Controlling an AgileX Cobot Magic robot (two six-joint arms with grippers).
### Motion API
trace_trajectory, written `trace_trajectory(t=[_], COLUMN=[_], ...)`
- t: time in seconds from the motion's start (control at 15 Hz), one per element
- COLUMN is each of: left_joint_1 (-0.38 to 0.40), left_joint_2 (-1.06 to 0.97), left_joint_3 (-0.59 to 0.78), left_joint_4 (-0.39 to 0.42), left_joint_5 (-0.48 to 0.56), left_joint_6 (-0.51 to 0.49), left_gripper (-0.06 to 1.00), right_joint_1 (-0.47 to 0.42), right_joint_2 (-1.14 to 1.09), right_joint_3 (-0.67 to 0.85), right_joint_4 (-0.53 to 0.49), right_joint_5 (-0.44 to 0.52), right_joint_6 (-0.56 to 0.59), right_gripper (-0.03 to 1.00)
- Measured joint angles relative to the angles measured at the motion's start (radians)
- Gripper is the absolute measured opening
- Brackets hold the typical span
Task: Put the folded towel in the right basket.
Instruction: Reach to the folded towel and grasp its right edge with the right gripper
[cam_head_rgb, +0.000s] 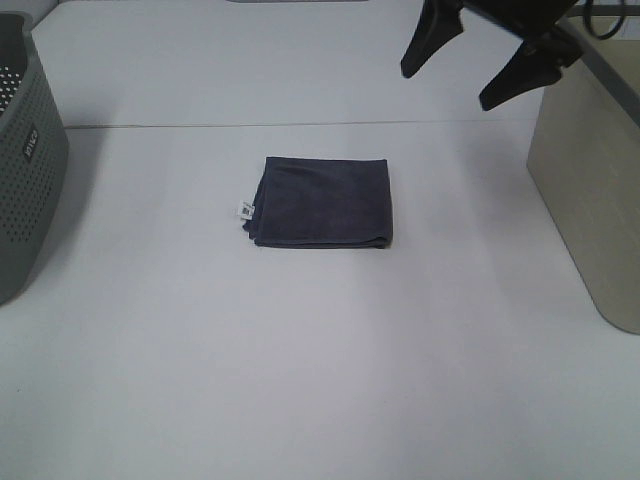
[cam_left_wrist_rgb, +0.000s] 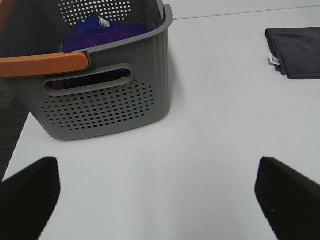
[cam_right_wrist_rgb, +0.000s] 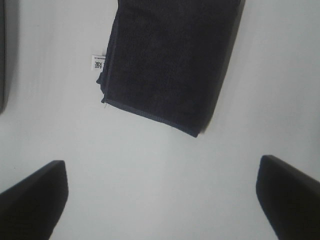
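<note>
A dark grey folded towel (cam_head_rgb: 324, 201) with a small white tag lies flat in the middle of the white table. It also shows in the right wrist view (cam_right_wrist_rgb: 170, 65) and at the edge of the left wrist view (cam_left_wrist_rgb: 296, 51). My right gripper (cam_head_rgb: 468, 68) is open and empty, high above the table behind and to the right of the towel. The beige right basket (cam_head_rgb: 590, 190) stands at the right edge. My left gripper (cam_left_wrist_rgb: 160, 200) is open and empty, high over the table in front of the grey basket; it is out of the exterior view.
A grey perforated basket (cam_left_wrist_rgb: 107, 85) with an orange handle (cam_left_wrist_rgb: 45, 63) stands at the left edge (cam_head_rgb: 25, 150). It holds blue-purple cloth (cam_left_wrist_rgb: 105, 31). The table's left edge drops off beside it.
</note>
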Motion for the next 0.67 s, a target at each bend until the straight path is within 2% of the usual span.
trace_trajectory(t=[0.33, 0.67], left_joint_1=[0.000, 0.000], left_joint_2=[0.000, 0.000], left_joint_3=[0.000, 0.000], left_joint_4=[0.001, 0.001], left_joint_5=[0.000, 0.000], left_joint_6=[0.000, 0.000], left_gripper=[0.99, 0.99], right_joint_1=[0.001, 0.001], right_joint_2=[0.313, 0.470], right_joint_3=[-0.184, -0.251], right_joint_4=[0.016, 0.022], right_joint_5=[-0.004, -0.035], right_joint_6=[0.002, 0.019], right_gripper=[0.98, 0.98])
